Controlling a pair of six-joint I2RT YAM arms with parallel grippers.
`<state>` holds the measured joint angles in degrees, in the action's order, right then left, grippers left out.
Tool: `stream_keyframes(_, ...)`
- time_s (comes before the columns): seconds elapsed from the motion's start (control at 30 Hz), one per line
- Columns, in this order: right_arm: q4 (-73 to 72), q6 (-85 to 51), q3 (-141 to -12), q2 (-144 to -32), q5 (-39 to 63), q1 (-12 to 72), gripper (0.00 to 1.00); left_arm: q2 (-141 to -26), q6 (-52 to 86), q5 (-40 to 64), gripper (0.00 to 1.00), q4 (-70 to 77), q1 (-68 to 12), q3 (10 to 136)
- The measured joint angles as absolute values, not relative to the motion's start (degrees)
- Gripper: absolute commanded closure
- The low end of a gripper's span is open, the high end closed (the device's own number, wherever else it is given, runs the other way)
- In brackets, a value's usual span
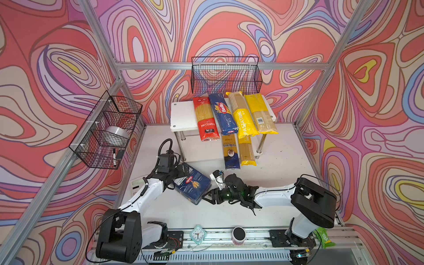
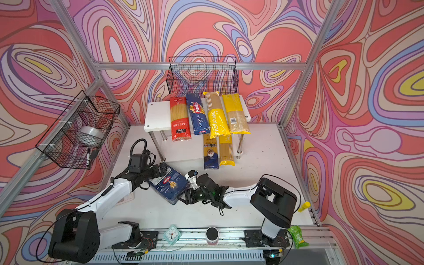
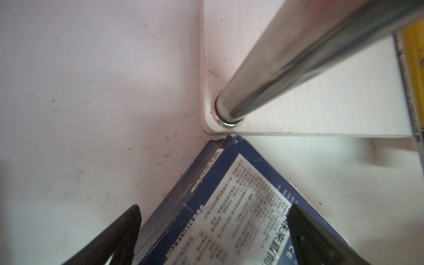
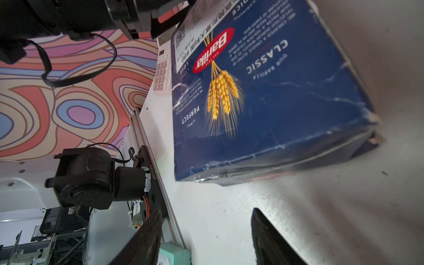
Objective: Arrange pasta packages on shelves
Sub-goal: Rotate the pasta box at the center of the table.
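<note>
Shelving the wide Barilla box (image 1: 192, 185): left end effector (image 1: 181, 171) open around its far end, right end effector (image 4: 206, 211) apart and empty just beside it, box on the worktop (image 1: 275, 165), corner touching the lower shelf (image 3: 321, 103); next, probably lift it clear onto that board.

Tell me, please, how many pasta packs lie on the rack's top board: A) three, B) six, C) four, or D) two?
C: the red bag, the blue Barilla pack, the yellow PASTATIME bag and the yellow barcode bag lie side by side on the top board.
</note>
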<state>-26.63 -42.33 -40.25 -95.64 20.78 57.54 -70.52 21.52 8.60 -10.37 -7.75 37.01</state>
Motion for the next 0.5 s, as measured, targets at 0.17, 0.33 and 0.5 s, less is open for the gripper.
stream_keyframes(0.17,-25.56,-41.04,-40.95,-95.88,18.59,57.54,0.35,-68.31,23.51,14.68,0.00,-10.07,-7.73,35.59)
stream_keyframes(0.33,-19.40,-38.37,-43.09,-95.85,15.31,57.56,0.34,-63.83,25.71,16.95,0.00,-10.94,-7.49,32.73)
stream_keyframes(0.5,-15.35,-37.32,-45.12,-95.85,11.99,56.60,0.34,-58.11,27.94,17.69,0.00,-11.73,-8.19,29.12)
